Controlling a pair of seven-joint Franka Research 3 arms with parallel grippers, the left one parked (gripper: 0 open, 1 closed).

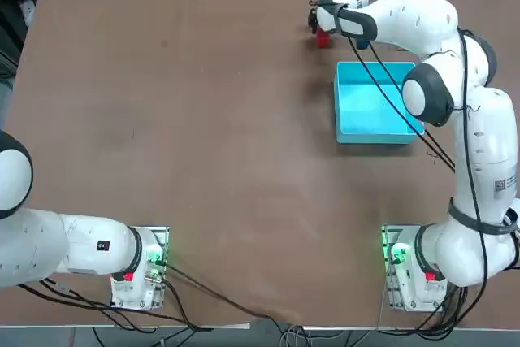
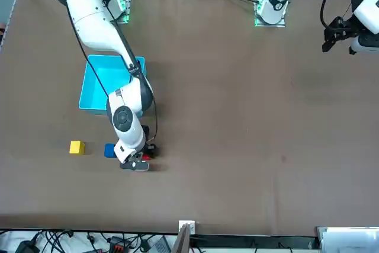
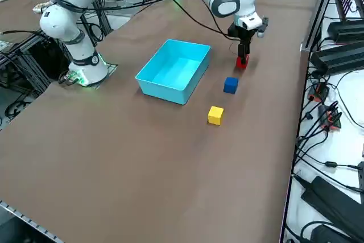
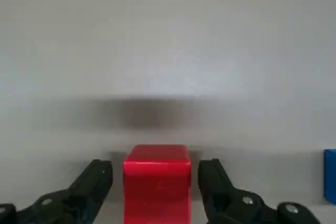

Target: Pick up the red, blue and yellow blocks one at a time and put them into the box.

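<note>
The right arm is stretched far forward from its base, over the box (image 1: pixel 374 103) and past its far wall, with the wrist bent so that the hand (image 3: pixel 243 61) points straight down at the worktop (image 1: pixel 203 136). In the right side view the hand is seen lowered around the red block (image 3: pixel 242 62), the fingers reaching down to either side of it. The wrist view shows the red block (image 4: pixel 157 184) standing between the two black fingers (image 4: pixel 89 187), with a narrow gap visible on each side; the hand is spread open and nothing is gripped. The block rests on the worktop.

The blue block (image 3: pixel 230 85) lies just beside the hand, on the worktop, at the robot's right of the red one; only its edge (image 4: pixel 331 177) is caught in the wrist view. The yellow block (image 3: pixel 215 115) lies farther along the same line, apart from the blue one. In the front view the yellow block (image 2: pixel 76 147), the blue block (image 2: pixel 110 150) and the hand (image 2: pixel 137 163) are seen in a row in front of the box (image 2: pixel 95 84). All three blocks are outside the box, beyond its far side, and nothing is seen inside it.
</note>
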